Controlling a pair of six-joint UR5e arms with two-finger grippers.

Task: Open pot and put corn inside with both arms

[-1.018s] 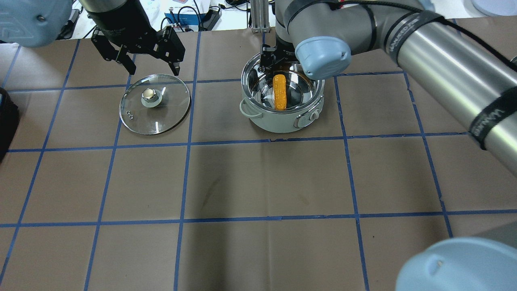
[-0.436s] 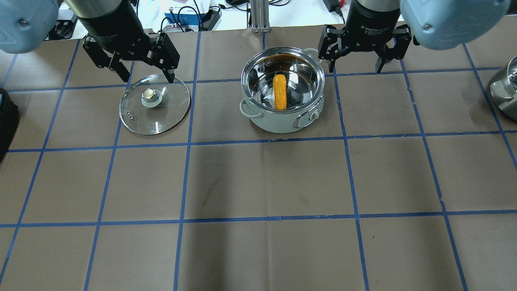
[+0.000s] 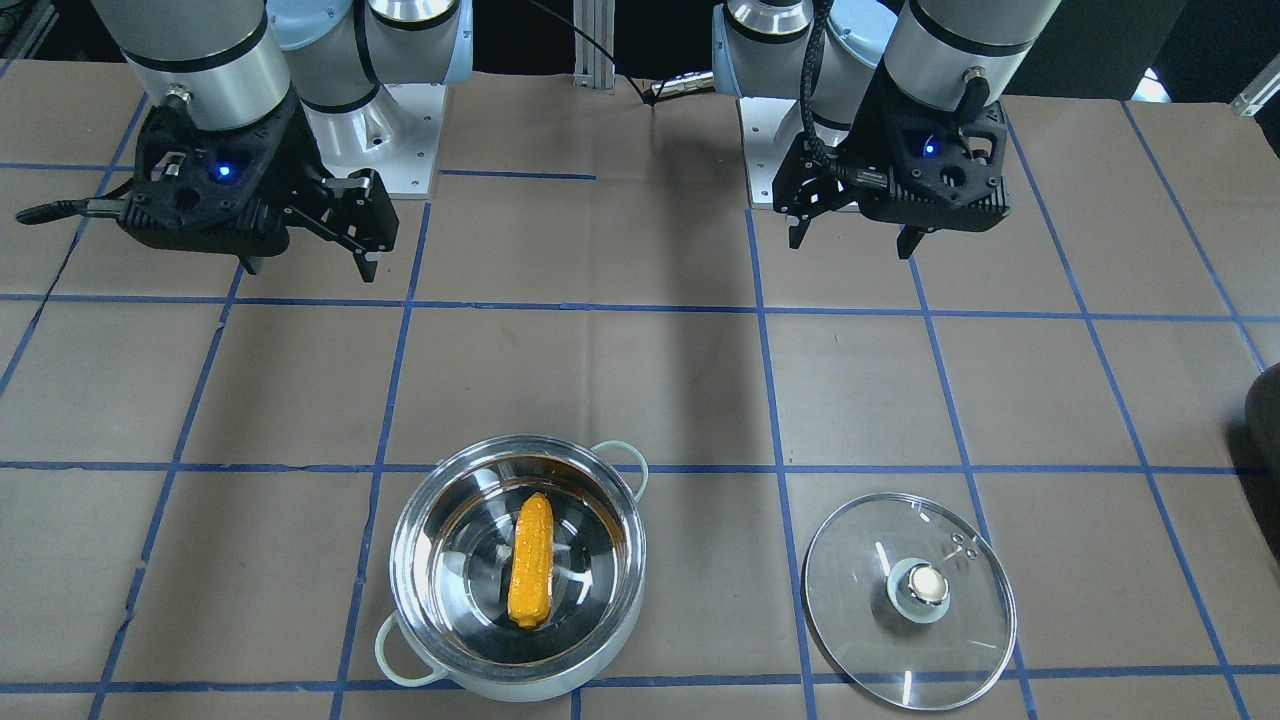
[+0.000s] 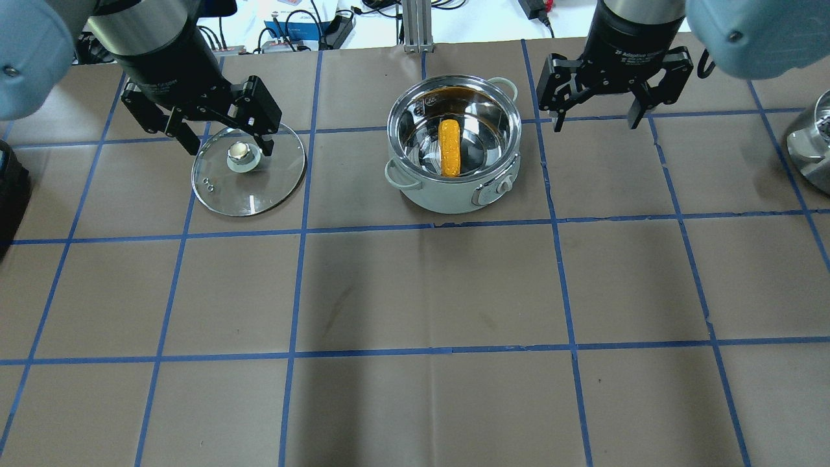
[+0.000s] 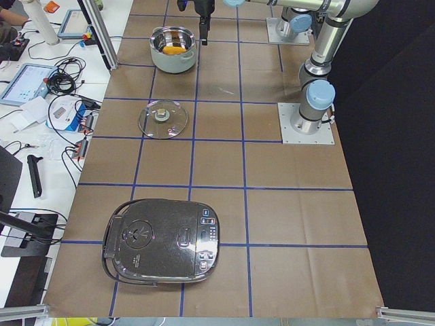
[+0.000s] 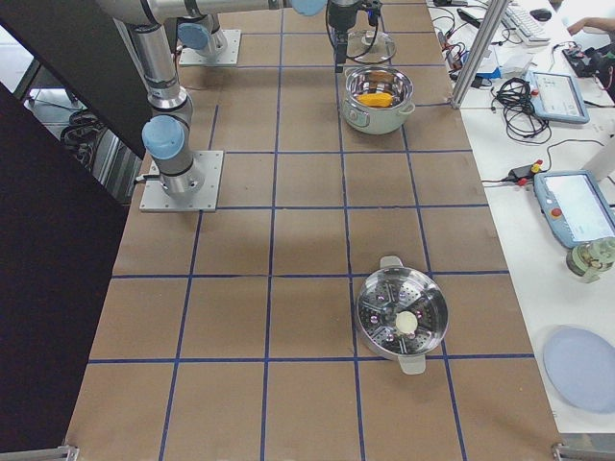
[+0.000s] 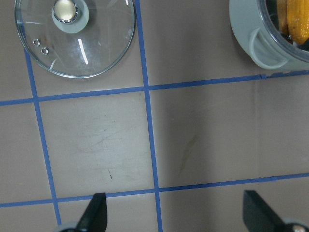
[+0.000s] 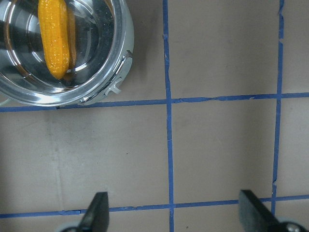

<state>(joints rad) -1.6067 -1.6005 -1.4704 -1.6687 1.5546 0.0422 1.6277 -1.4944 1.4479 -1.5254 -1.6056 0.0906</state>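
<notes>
The shiny pot [image 4: 447,198] with mint handles stands uncovered at the table's far centre. It also shows in the front view [image 3: 425,600]. The yellow-orange corn [image 4: 449,147] lies inside it on the bottom [image 3: 530,560], also seen in the right wrist view [image 8: 54,38]. My right gripper [image 4: 594,124] hangs open and empty, raised above the table to the right of the pot [image 3: 308,268]. My left gripper [image 4: 230,151] hangs open and empty, high above the table, nearer to me than the glass lid [image 4: 248,188], which lies flat on the table left of the pot [image 3: 908,640].
A black rice cooker [image 5: 163,241] sits at the table's end on my left. A steel steamer pot [image 6: 402,317] sits at the end on my right. Blue tape lines grid the brown table cover. Cables and tablets lie beyond the far edge.
My right arm has pulled away from over the pot to its right side, gripper open. My left gripper has shifted slightly back toward me. The corn and lid have not moved.
</notes>
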